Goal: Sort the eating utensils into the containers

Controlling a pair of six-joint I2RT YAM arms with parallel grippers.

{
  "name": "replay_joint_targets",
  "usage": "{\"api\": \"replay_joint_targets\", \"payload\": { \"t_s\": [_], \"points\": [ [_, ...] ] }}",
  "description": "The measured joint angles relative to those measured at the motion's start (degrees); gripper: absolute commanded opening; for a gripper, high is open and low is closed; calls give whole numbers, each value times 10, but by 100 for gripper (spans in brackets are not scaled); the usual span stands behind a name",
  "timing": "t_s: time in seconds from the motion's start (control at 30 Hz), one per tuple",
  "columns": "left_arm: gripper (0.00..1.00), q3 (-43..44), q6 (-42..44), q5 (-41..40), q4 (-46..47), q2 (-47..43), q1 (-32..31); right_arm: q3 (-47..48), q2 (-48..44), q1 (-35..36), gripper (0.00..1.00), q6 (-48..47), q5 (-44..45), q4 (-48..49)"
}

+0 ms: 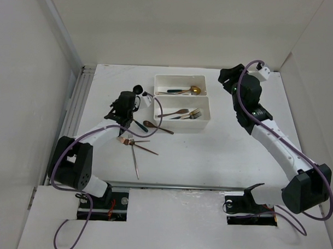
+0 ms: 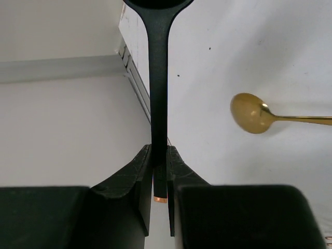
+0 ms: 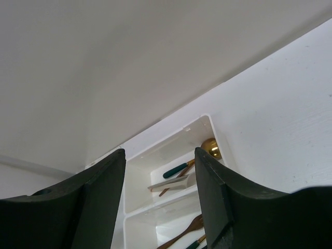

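the left claw [image 1: 123, 106] is clamped tight on a black spoon [image 2: 158, 78], pinching it near the tail of the handle so the whole length sticks out ahead, bowl leading. it looks lifted off the tabletop [image 1: 220, 153], just left of the two white trays. the far tray [image 1: 168, 81] has a gold spoon and a teal-handled piece in it; the near tray [image 1: 209, 110] holds forks. a few loose forks and spoons [image 1: 134, 144] lie near the claw. the right claw [image 3: 161, 153] hangs by the trays' far right corner, fingers apart, nothing in them.

what worries me: that grip is so far back that the spoon could swing or slide between the pads when the arm turns, and the bowl might clip a tray wall on the way in. let go from too high, it could bounce out or land among the forks. the right arm sits close to the trays too, so the two could crowd each other.
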Motion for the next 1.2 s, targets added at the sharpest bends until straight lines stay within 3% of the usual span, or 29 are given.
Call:
{"api": "replay_joint_targets", "payload": {
  "t_s": [0.17, 0.27, 0.4, 0.53, 0.73, 1.0, 1.13, 1.17, 1.2],
  "points": [
    [0, 13, 4, 8, 1, -1, 3, 0, 0, -3, 61, -2, 5, 0],
    [0, 79, -21, 47, -48, 9, 14, 0, 0, -5, 61, -6, 6, 0],
    [0, 199, -40, 165, -90, 41, 31, 0, 0, -8, 61, -31, 6, 1],
    [0, 271, 2, 292, -117, 80, 30, -3, -1, -22, 61, -79, -7, 23],
    [0, 356, 71, 416, -143, 200, -5, -29, -10, -88, 61, -123, -74, 78],
    [0, 482, 38, 469, -124, 357, -43, -34, 4, -139, 61, -149, -136, 107],
    [23, 491, 31, 475, -106, 377, -50, -34, 18, -150, 61, -162, -152, 110],
    [43, 491, 31, 476, -104, 379, -50, -34, 20, -154, 61, -164, -154, 110],
    [54, 490, 33, 475, -100, 380, -50, -34, 21, -158, 61, -166, -156, 110]
  ]
}}
